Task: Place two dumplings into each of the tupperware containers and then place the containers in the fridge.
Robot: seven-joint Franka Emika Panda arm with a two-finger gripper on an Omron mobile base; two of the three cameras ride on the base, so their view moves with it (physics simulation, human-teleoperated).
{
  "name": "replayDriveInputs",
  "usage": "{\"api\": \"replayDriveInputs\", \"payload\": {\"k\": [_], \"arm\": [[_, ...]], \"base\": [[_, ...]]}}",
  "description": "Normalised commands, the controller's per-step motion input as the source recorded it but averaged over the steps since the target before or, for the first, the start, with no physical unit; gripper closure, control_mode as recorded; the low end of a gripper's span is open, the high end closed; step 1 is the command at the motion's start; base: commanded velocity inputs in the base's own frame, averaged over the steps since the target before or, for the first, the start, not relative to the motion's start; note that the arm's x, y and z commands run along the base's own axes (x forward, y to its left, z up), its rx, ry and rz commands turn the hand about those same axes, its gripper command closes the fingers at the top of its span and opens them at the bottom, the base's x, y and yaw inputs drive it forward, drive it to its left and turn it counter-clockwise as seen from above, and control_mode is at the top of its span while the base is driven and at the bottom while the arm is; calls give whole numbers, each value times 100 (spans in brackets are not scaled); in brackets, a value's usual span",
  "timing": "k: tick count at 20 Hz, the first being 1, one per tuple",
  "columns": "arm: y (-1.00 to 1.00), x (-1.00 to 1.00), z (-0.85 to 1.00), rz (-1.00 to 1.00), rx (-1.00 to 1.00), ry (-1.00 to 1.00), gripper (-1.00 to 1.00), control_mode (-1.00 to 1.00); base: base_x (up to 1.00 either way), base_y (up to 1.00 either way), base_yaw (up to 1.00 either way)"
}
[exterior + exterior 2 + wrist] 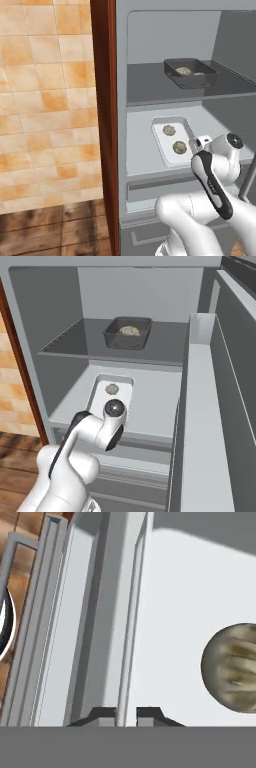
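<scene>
Orange tiled wall (47, 100) fills the frame's left, beside the open fridge (150, 40). Mid-frame, the white container (172, 140) holds two dumplings (169, 130); its near corner is hidden by the arm. Upper right, the dark container (191, 72) shows dumplings only partly. The gripper (126, 714), nearly closed, pinches the white container's rim.

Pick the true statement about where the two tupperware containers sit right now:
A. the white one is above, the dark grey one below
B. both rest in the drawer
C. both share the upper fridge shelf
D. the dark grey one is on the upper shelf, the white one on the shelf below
D: the dark grey container sits on the upper shelf with dumplings inside, and the white container lies on the lower shelf holding two dumplings.
</scene>
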Motion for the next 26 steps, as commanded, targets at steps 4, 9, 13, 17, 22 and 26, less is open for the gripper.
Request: {"api": "replayDriveInputs", "payload": {"k": [4, 9, 13, 17, 22, 26], "arm": [[-6, 56, -33, 0, 1, 0, 100, -100], [0, 24, -7, 0, 0, -1, 100, -100], [0, 34, -15, 0, 0, -4, 100, -100], [0, 28, -18, 0, 0, -15, 100, -100], [0, 16, -14, 0, 0, -15, 100, -100], [0, 1, 0, 0, 0, 0, -100, -100]], "base": [[0, 0, 0], [0, 0, 0], [0, 0, 0], [0, 0, 0], [0, 0, 0], [0, 0, 0]]}}
